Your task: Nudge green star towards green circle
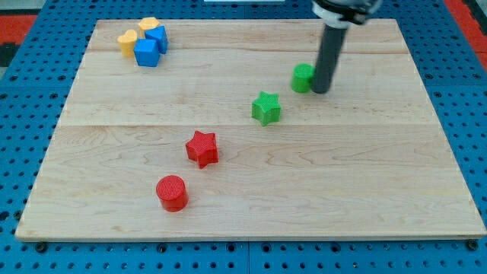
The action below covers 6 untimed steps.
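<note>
The green star (266, 107) lies right of the board's middle. The green circle (303, 78) sits up and to the right of it, a short gap apart. My tip (320, 90) is the lower end of the dark rod; it stands right beside the green circle on its right side, touching or nearly touching it. The tip is up and to the right of the green star, with the circle between them.
A red star (202, 148) and a red circle (173, 192) lie at the lower left of the wooden board (380, 190). Two blue blocks (148, 52) and two yellow blocks (128, 40) cluster at the top left corner.
</note>
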{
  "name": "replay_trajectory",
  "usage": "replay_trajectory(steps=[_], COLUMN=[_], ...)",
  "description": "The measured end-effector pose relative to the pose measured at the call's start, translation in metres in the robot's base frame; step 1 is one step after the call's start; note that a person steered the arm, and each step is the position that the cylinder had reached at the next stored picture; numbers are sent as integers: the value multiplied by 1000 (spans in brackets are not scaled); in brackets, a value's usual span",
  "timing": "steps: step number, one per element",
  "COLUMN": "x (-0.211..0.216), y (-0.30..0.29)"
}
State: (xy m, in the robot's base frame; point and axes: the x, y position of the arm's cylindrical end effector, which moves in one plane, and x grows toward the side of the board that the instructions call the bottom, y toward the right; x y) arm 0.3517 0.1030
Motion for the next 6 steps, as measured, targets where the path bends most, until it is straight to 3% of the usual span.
replay_trajectory(steps=[2,3,4,5,6], x=[-37,-4,79,107,109], y=[43,34,43,-35,-88])
